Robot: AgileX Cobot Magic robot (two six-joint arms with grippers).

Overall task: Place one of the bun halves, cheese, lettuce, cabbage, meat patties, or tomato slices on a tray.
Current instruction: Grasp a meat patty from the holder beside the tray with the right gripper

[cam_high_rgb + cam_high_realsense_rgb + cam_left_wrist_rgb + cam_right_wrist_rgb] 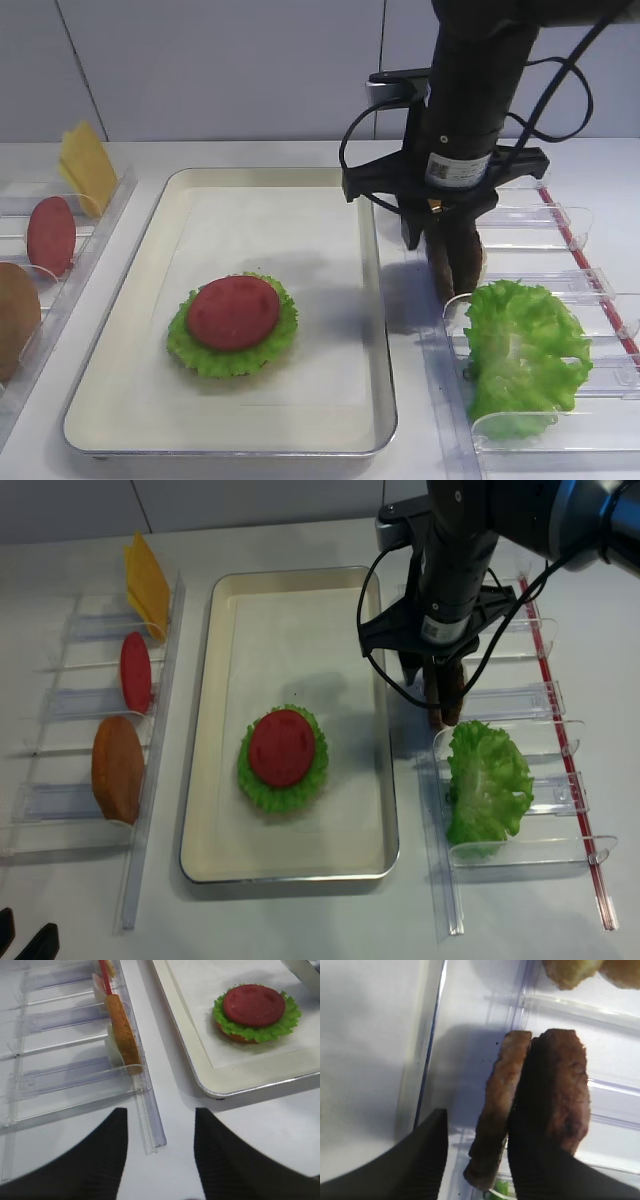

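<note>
Right gripper (441,262) hides most of meat patties (467,262) in high views; bun half (15,318) cut by frame edge.

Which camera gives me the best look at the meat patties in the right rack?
The right wrist view: two meat patties stand on edge, filling the frame, one between the right gripper fingers. Both exterior high views show only a brown sliver beneath the arm. The left wrist view misses them.

To my left stands a clear plastic rack (60,800) with upright dividers on the white table (300,920). Across the table, a second clear rack (560,790) has a red strip (565,750) along its far edge.
</note>
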